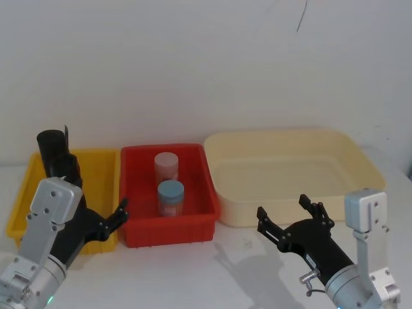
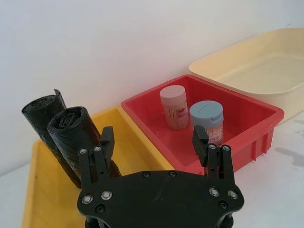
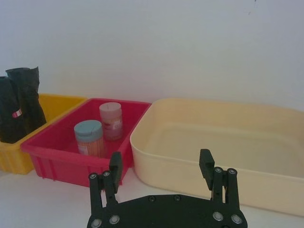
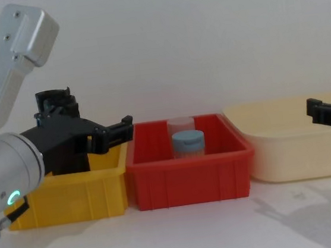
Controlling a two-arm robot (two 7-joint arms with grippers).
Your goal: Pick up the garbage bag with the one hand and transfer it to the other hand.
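One smooth roll, the garbage bag (image 2: 71, 133), stands in yellow bin (image 2: 38, 199) just beside a thinner roll (image 2: 40, 111); left tool (image 2: 153, 140), jaws spread, should centre squarely on it alone; right tool (image 1: 283, 207) hovers open over tabletop (image 1: 244, 270).

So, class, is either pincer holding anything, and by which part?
Nothing is held. The left pincer is open near the garbage bag, and the right pincer is open and empty too.
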